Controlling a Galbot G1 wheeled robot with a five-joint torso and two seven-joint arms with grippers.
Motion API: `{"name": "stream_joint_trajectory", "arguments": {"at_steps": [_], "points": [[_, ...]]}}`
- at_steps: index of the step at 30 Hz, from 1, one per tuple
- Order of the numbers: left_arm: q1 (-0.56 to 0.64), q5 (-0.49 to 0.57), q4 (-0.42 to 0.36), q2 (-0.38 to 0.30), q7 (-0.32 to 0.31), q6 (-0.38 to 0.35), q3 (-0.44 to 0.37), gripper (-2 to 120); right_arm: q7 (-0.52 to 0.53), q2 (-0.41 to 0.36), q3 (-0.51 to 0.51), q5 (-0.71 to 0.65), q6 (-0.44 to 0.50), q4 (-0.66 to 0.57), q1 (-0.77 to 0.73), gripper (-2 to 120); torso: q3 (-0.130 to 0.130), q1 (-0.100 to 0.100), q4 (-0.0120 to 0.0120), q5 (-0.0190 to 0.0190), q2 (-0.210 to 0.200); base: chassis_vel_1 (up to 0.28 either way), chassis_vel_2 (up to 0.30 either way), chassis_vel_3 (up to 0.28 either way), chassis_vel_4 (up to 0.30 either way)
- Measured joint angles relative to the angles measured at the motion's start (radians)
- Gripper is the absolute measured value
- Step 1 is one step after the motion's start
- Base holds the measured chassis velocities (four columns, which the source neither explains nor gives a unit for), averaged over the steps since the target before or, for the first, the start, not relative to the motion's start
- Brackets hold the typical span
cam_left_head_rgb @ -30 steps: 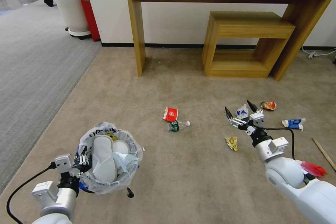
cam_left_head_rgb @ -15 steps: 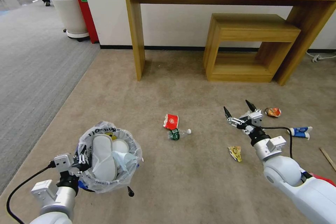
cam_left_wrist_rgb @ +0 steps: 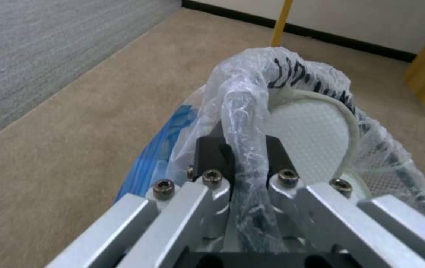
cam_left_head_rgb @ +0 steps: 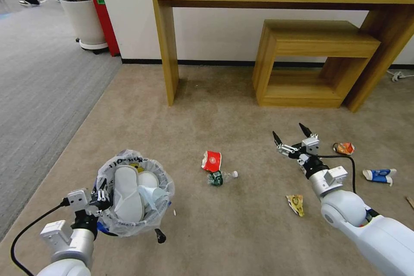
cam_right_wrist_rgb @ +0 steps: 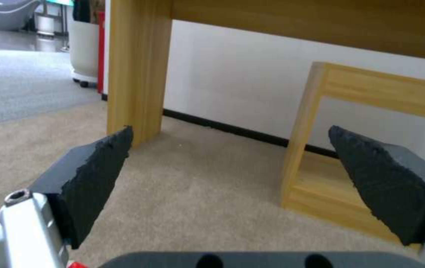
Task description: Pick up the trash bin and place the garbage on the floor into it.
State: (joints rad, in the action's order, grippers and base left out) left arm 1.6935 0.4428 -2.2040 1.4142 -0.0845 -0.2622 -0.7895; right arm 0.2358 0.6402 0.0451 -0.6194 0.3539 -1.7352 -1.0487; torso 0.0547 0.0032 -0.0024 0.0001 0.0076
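The trash bin (cam_left_head_rgb: 133,220), lined with a clear printed bag, hangs just above the beige floor (cam_left_head_rgb: 215,112) at the lower left. My left gripper (cam_left_head_rgb: 101,198) is shut on its bag-covered rim (cam_left_wrist_rgb: 252,93). White slippers (cam_left_head_rgb: 127,194) and a pale tissue lie inside. Garbage lies on the carpet: a red paper cup (cam_left_head_rgb: 211,161), a small bottle (cam_left_head_rgb: 220,177), a yellow wrapper (cam_left_head_rgb: 296,203), an orange wrapper (cam_left_head_rgb: 345,148) and a blue-white carton (cam_left_head_rgb: 379,175). My right gripper (cam_left_head_rgb: 288,131) hovers open and empty (cam_right_wrist_rgb: 230,149) between the cup and the orange wrapper.
A tall wooden console table (cam_left_head_rgb: 166,51) and a lower wooden shelf (cam_left_head_rgb: 310,64) stand against the white wall ahead. Grey striped carpet (cam_left_head_rgb: 39,77) lies to the left, with a white planter (cam_left_head_rgb: 84,21) and a red box (cam_left_head_rgb: 103,17) at the back.
The whole picture has shifted, so the camera has moved. My right gripper, still open, now stands farther from the yellow wrapper and the orange wrapper. The left gripper keeps its hold on the bin.
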Motion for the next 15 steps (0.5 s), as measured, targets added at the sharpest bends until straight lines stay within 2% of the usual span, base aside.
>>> {"name": "stream_joint_trajectory", "arguments": {"at_steps": [9, 15], "points": [[-0.004, 0.002, 0.009, -0.001, 0.000, 0.000, -0.003, 3, -0.014, 0.002, -0.047, -0.025, 0.010, 0.008, 0.041, 100, 0.000, 0.000, -0.0001, -0.0002, 0.000, -0.126, 0.111, 0.124, -0.121], [-0.006, 0.004, 0.014, 0.000, 0.000, 0.002, -0.003, 3, -0.045, 0.012, -0.080, 0.005, 0.056, 0.034, 0.073, 100, 0.000, 0.000, 0.0001, 0.0001, 0.000, -0.086, 0.103, 0.081, -0.088]]}}
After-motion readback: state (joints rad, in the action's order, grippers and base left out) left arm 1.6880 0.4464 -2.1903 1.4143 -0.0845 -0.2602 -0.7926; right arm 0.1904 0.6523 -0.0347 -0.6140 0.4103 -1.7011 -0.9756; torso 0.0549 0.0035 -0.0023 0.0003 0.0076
